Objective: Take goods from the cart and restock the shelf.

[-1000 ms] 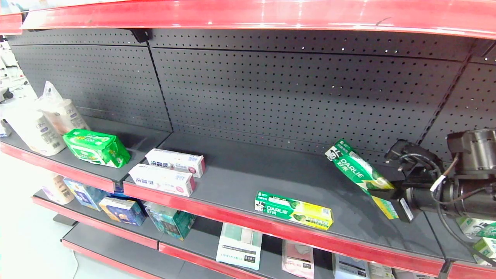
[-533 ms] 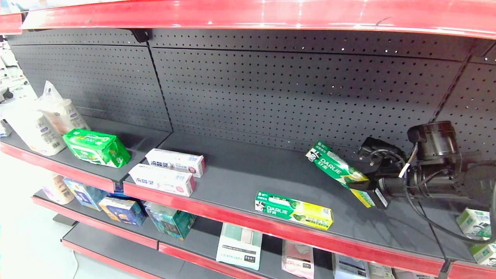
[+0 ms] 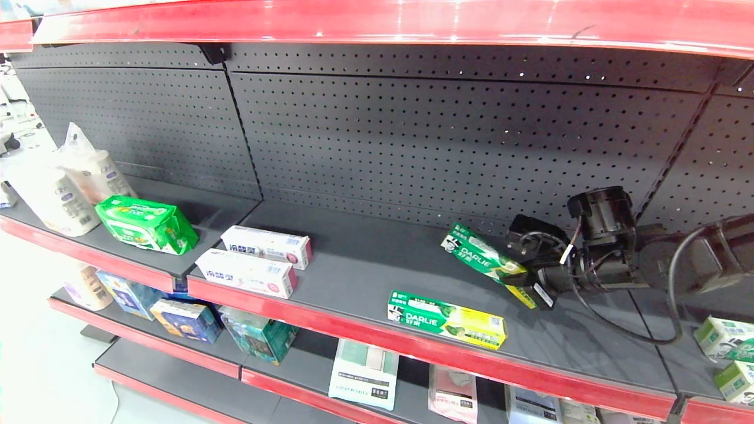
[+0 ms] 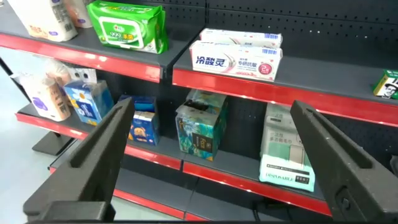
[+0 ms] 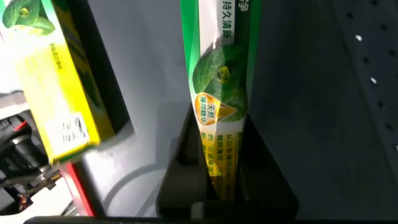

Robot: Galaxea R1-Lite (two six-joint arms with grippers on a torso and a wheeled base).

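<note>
The head camera looks forward and down at the shelf [image 3: 365, 259] from a little way back. The left wrist camera faces it from lower down; both see the white boxes [image 3: 247, 272]. The right wrist camera is right up against the green box [image 5: 217, 81].

1. We see a green wipes pack [image 3: 147, 224] lying flat, with white refill pouches [image 3: 59, 191] standing upright just beside it on the left.
2. To its right, two white toothpaste boxes [image 3: 247, 273] lie parallel, close together.
3. One level down we find blue boxes [image 3: 185, 319], a teal tissue box [image 3: 259, 335] and a white pack [image 3: 364, 374].
4. At the far right we spot small white-and-green cartons [image 3: 723, 337].
</note>
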